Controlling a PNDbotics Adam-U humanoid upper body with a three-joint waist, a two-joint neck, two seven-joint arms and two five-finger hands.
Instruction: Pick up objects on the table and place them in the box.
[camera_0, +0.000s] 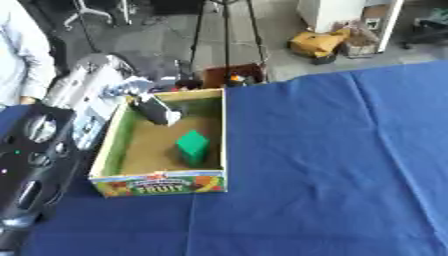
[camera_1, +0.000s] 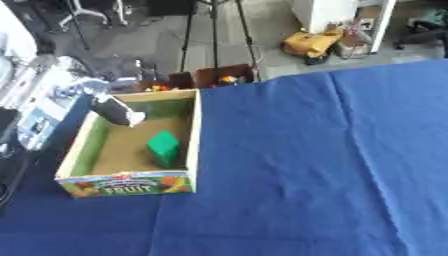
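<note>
1. The left hand (camera_0: 156, 109) hangs above the fruit box (camera_0: 220, 131); whether its fingers hold anything, I cannot tell
2. A green block (camera_0: 192, 146) already stands on the box floor
3. Move away, clearing the rim, before seeking more on the blue table (camera_0: 332, 165)

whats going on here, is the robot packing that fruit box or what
The robot's left arm reaches in from the left, and its left hand is up above the cardboard fruit box. I cannot tell whether its fingers hold anything. A green block already stands on the box floor. The blue cloth beside the box shows no other objects. The right hand is out of view.
</note>
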